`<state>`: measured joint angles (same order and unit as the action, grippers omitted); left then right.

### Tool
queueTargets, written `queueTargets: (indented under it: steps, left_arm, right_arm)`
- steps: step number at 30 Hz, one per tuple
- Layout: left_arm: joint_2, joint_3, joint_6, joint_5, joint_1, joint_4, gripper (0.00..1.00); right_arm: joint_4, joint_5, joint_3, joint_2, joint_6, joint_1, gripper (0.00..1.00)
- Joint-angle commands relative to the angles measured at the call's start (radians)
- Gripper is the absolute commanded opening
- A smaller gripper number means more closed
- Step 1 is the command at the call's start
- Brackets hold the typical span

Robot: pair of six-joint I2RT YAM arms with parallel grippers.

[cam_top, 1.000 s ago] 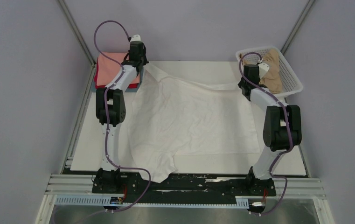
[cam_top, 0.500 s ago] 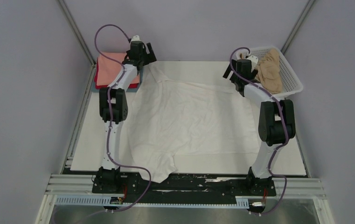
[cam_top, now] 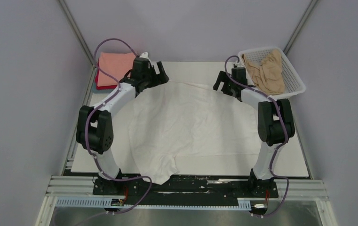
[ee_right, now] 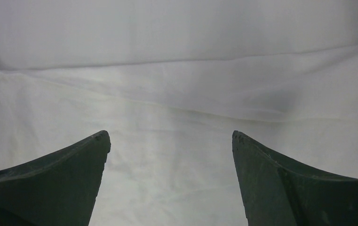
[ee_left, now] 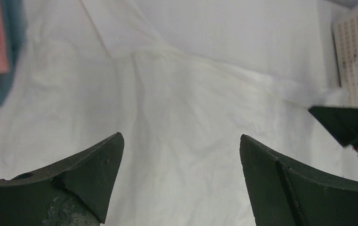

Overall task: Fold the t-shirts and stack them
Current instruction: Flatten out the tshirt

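Cloth fills neither pincer: your left gripper [ee_left: 181,141] and right gripper [ee_right: 171,136] gape wide over the white t-shirt [cam_top: 191,122], which lies spread and unfolded on the table [cam_top: 280,162]. Your salmon-pink t-shirt [cam_top: 115,63] tops the folded stack [cam_top: 101,85] far left; the tan t-shirt [cam_top: 264,70] waits in its basket [cam_top: 295,80].

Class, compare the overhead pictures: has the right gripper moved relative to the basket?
Yes. The right gripper has shifted left, away from the mesh basket, over the white t-shirt's far edge.
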<state>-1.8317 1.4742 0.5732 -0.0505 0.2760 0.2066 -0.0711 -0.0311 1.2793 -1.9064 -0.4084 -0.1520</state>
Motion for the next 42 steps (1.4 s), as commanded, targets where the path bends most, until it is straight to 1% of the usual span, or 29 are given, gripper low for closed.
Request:
queueTargets:
  steps: [1,6,9,12,15,18,23,25,27,29,32,34,37,40,42]
  left_arm:
    - [0.086,-0.168,0.037,-0.058,0.072,-0.047,1.0]
    - [0.127,-0.356,0.073,-0.121,0.093,-0.091,1.0]
    - [0.138,-0.431,0.071,-0.12,0.094,-0.084,1.0]
    - [0.157,-0.532,0.073,-0.112,0.093,-0.088,1.0]
    - [0.174,-0.608,0.076,-0.085,0.094,-0.072,1.0]
    - [0.203,-0.65,0.075,-0.046,0.094,-0.065,1.0]
    - [0.224,-0.665,0.059,-0.045,0.093,-0.08,1.0]
    - [0.227,-0.662,0.058,-0.052,0.093,-0.091,1.0]
    - [0.233,-0.657,0.059,-0.052,0.094,-0.091,1.0]
    - [0.24,-0.651,0.062,-0.053,0.093,-0.098,1.0]
    - [0.244,-0.614,0.065,-0.052,0.093,-0.094,1.0]
    - [0.249,-0.58,0.065,-0.041,0.094,-0.095,1.0]
    - [0.257,-0.521,0.06,0.008,0.093,-0.09,1.0]
    - [0.248,-0.429,0.063,0.091,0.093,-0.044,1.0]
    - [0.222,-0.374,0.065,0.154,0.09,-0.022,1.0]
  right_arm:
    - [-0.02,-0.046,0.076,-0.076,-0.038,0.001,1.0]
    - [-0.04,-0.018,0.133,-0.154,-0.067,0.003,1.0]
    - [-0.048,0.028,0.179,-0.188,-0.066,0.002,1.0]
    - [-0.053,0.106,0.244,-0.236,-0.056,0.006,1.0]
    - [-0.078,0.136,0.32,-0.294,-0.054,0.016,1.0]
    - [-0.084,0.162,0.413,-0.351,-0.04,0.025,1.0]
    - [-0.081,0.232,0.665,-0.482,0.05,0.025,1.0]
    - [-0.08,0.237,0.753,-0.525,0.103,0.025,1.0]
    - [-0.078,0.216,0.795,-0.533,0.138,0.023,1.0]
    - [-0.06,0.155,0.784,-0.506,0.176,0.017,1.0]
    - [-0.017,0.081,0.719,-0.436,0.256,-0.013,1.0]
    - [-0.012,0.076,0.665,-0.386,0.316,-0.042,1.0]
    - [-0.012,0.12,0.579,-0.291,0.372,-0.082,1.0]
    - [-0.01,0.13,0.444,-0.177,0.351,-0.108,1.0]
    - [-0.01,0.135,0.333,-0.091,0.297,-0.124,1.0]
